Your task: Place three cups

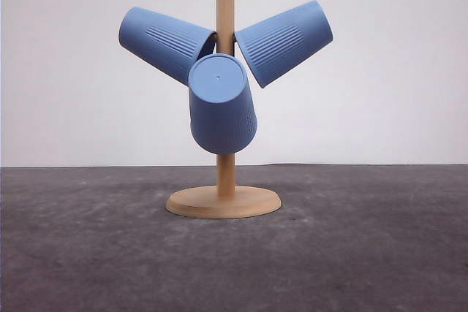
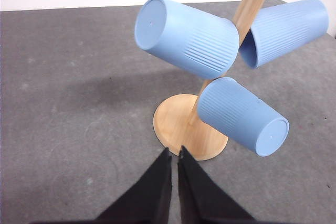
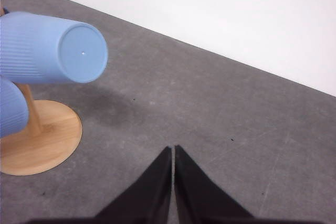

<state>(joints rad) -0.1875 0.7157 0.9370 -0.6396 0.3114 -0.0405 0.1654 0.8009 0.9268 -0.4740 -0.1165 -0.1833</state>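
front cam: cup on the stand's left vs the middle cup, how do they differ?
The left cup juts up and out to the left of the wooden stand; the middle cup hangs lower, in front of the post. The left cup shows its ribbed side, while the middle cup points its flat base toward the camera. Both are light-blue ribbed cups hung mouth-inward on the stand.

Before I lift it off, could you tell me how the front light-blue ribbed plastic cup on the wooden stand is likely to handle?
The front light-blue ribbed plastic cup looks thin-walled, so it is probably light and may flex under a firm squeeze. Its fine ribbing should help grip. It hangs tilted on the wooden stand, whose tall thin post might rock if the cup snags. Laid down, its tapered round body would likely roll in a curve.
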